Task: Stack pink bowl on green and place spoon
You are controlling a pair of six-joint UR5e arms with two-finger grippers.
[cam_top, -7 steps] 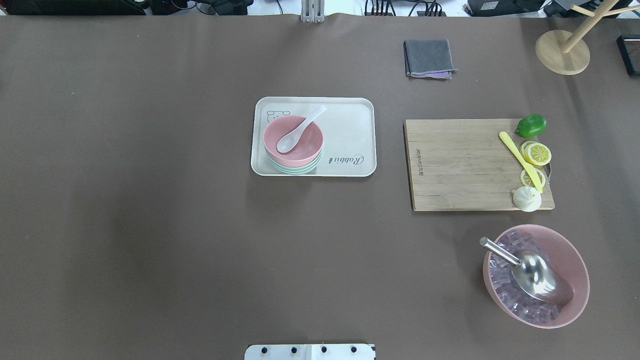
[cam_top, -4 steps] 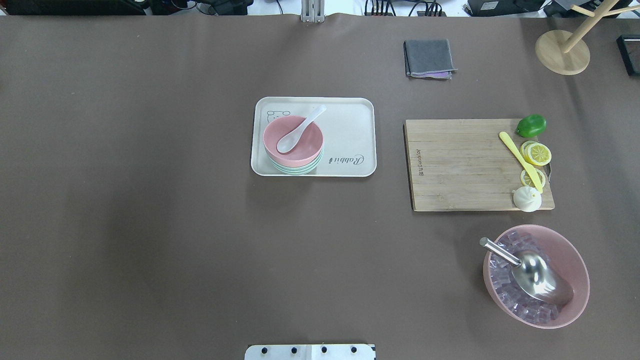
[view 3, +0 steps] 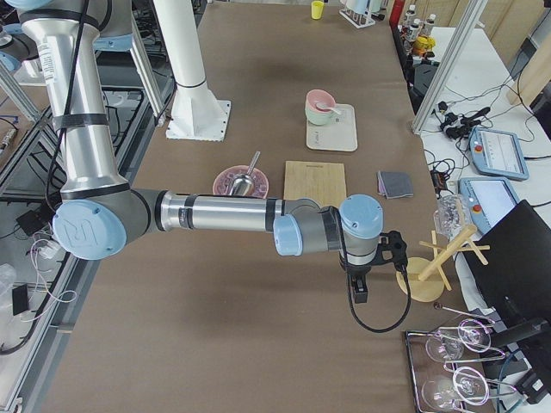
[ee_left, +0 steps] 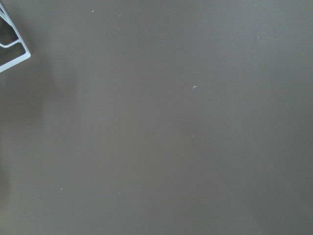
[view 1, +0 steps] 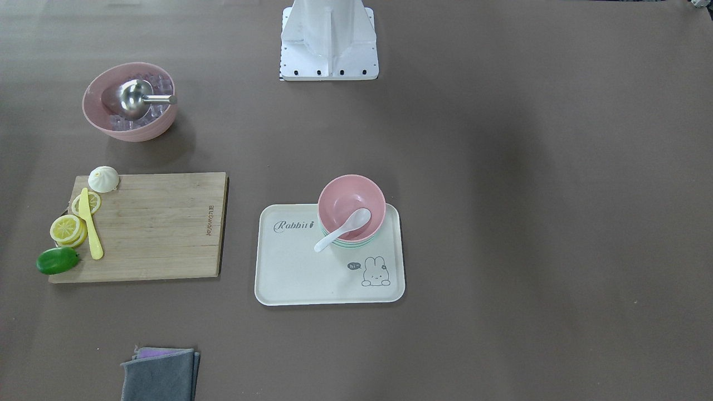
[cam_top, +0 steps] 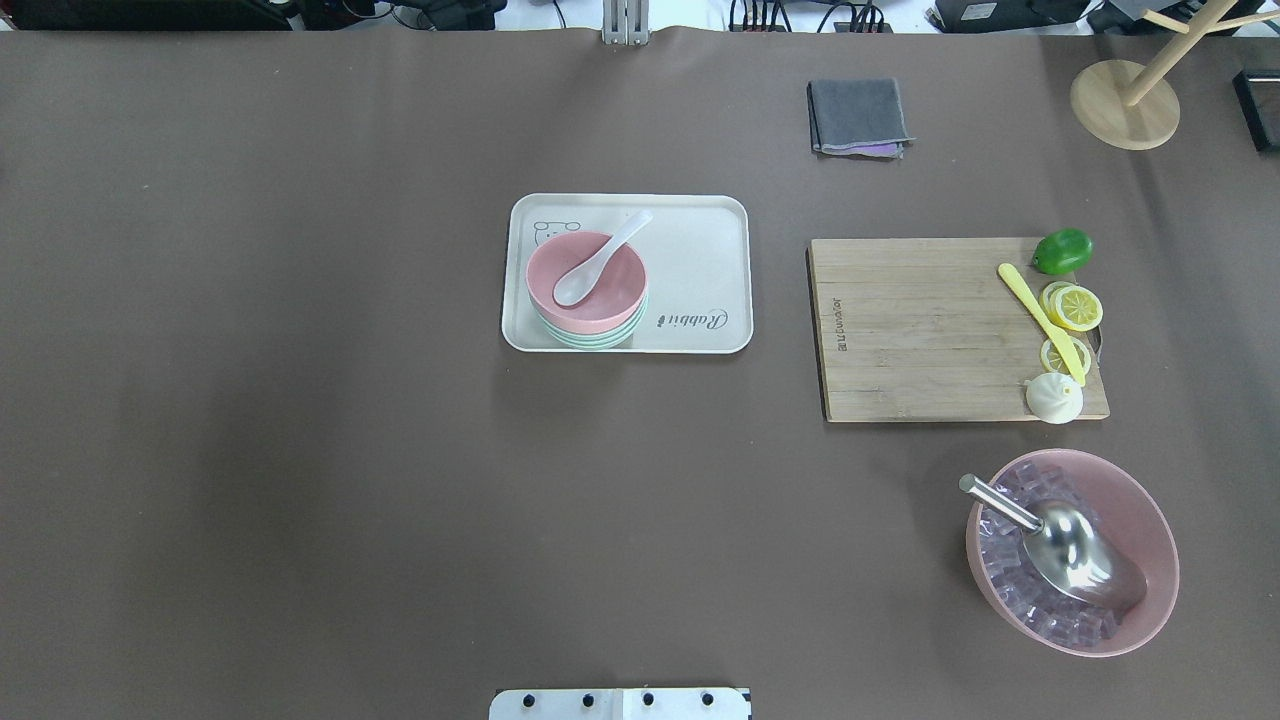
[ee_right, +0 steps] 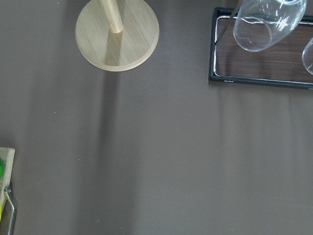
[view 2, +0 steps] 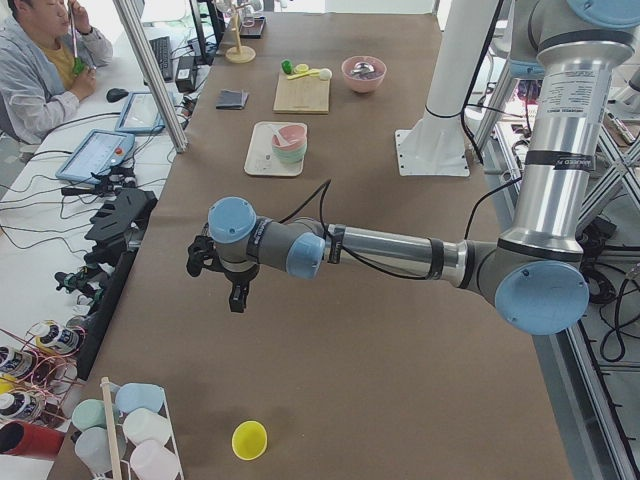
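Resting: small pale-pink round plastic bowl nested atop pale mint-green round plastic bowls on cream rectangular tray | small white glossy spoon: scoop inside pink bowl, handle over rim | left gripper, right gripper: stack well apart from both, between them; jaw state cannot be told.

Left half of table: bare brown surface, wide lane. Centre: tray, spoon handle jutting over pink bowl rim toward far side; room straight above. Right side crowded: cutting board, large pink bowl with metal scoop, folded cloth, wooden stand in far corner. Open gap between tray and board.
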